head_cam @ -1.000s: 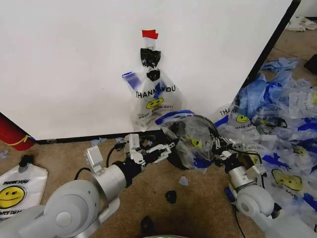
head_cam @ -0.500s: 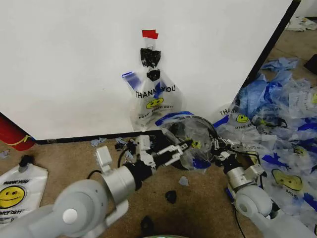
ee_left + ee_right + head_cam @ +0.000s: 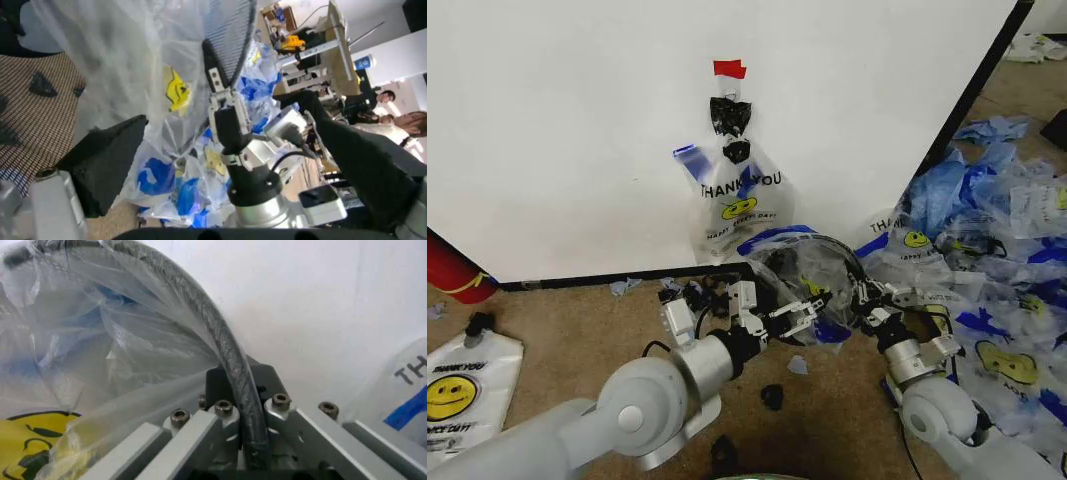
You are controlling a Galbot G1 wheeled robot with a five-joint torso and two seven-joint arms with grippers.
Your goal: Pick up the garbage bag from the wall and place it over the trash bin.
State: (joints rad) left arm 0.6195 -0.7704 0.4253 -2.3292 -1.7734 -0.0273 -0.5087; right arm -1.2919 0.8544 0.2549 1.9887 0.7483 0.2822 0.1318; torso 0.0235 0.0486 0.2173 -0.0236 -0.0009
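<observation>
The trash bin, black wire mesh, lies tipped on the carpet below the wall. A see-through garbage bag with a yellow smiley and blue strips is draped over it. My right gripper is shut on the bin's rim, with bag plastic beside the rim. The left wrist view shows that grip on the rim. My left gripper is open at the bin's left side, against the bag; both black pads show. Another "THANK YOU" bag hangs on the wall.
A heap of blue-and-clear bags covers the floor at the right. A red cylinder and a flat white smiley bag lie at the left. Black scraps dot the carpet in front.
My left arm has reached rightward and slightly down until its gripper is at the bagged bin. The right gripper has kept its hold on the rim.
</observation>
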